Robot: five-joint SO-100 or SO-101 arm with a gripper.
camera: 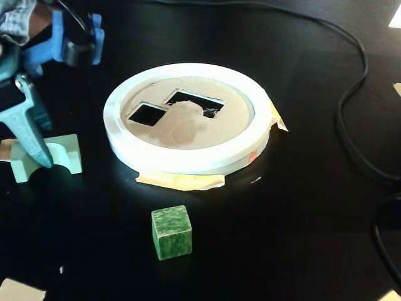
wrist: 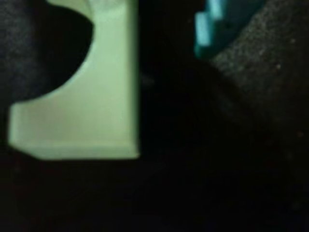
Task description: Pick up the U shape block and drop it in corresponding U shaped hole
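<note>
- Gripper (camera: pixel 44 160) down at the far left of the fixed view, one teal finger planted in the arch of the U shape block (camera: pixel 67 155); grip unclear, cannot tell.
- U shaped hole (camera: pixel 195 102) sits off to the gripper's right, in the white-rimmed disc (camera: pixel 188 164).
- Green cube (camera: pixel 171 232) lies apart, nearer the camera.

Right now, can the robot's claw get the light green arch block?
Yes. The gripper is already down at the U shape block; the green cube sits well away.

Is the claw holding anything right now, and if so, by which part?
Cannot be told. The claw is down at the U shape block, one finger over its arch, but whether it has hold of the block is unclear.
</note>
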